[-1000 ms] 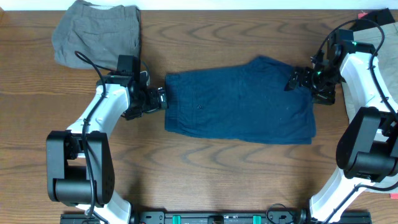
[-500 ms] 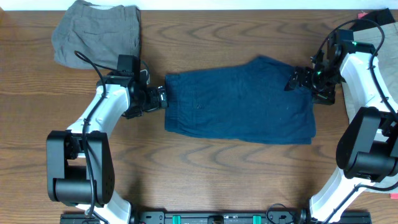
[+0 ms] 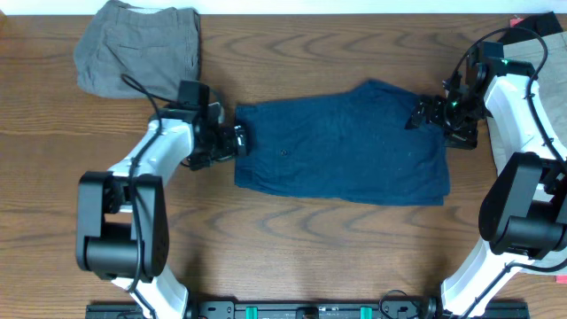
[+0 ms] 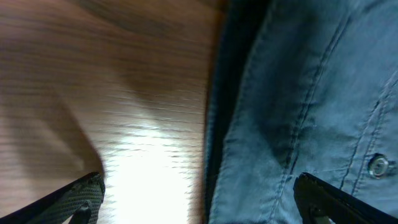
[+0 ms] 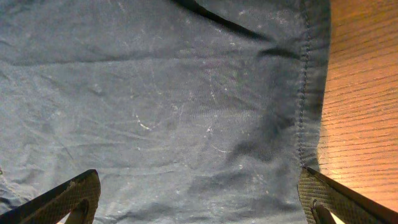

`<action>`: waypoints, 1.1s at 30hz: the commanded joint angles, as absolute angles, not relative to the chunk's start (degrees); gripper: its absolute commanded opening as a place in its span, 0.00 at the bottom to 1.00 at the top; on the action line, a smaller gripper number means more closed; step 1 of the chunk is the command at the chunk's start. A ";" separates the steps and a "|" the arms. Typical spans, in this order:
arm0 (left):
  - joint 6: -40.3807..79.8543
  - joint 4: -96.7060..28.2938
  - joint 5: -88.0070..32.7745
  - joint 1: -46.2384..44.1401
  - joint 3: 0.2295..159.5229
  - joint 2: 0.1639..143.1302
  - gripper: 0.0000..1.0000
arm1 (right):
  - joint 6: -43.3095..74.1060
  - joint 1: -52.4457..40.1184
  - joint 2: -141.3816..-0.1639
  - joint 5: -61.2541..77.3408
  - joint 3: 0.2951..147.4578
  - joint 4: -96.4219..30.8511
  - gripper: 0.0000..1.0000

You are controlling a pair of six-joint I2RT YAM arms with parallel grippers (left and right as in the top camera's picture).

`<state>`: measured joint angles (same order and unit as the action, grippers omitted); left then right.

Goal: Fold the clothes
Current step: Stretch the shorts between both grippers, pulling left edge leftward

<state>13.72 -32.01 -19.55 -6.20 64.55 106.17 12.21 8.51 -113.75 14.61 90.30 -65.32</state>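
The dark navy-blue shorts lie flat, folded, in the middle of the wooden table. My left gripper is open at the shorts' left waistband edge; in the left wrist view its fingers straddle the waistband seam, one over bare wood, one over fabric with a button. My right gripper is open over the shorts' upper right hem; in the right wrist view the fingers span the navy fabric beside its stitched edge. A grey pair lies at the back left. A beige pair lies at the back right, partly behind the right arm.
The wooden table shows bare wood in front of the shorts. The arm bases stand at the front left and front right. A white wall strip runs along the back edge.
My left gripper has slid right along the table onto the shorts' left edge, and its arm has shifted right. The right arm and the shorts have not moved.
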 commanded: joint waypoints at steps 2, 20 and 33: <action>14.02 -30.61 -20.32 -8.97 63.81 108.33 0.98 | 12.82 8.62 -113.67 15.03 91.11 -65.34 0.99; 15.77 -27.68 -22.26 -11.88 63.81 111.18 0.38 | 12.82 8.56 -113.67 15.03 91.11 -65.34 0.99; 21.41 -35.35 -14.35 -7.97 63.88 107.07 0.06 | 12.82 8.56 -113.67 15.03 91.11 -65.34 0.99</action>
<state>18.87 -33.50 -20.21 -10.59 64.77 108.44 12.21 8.51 -113.75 14.61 90.30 -65.32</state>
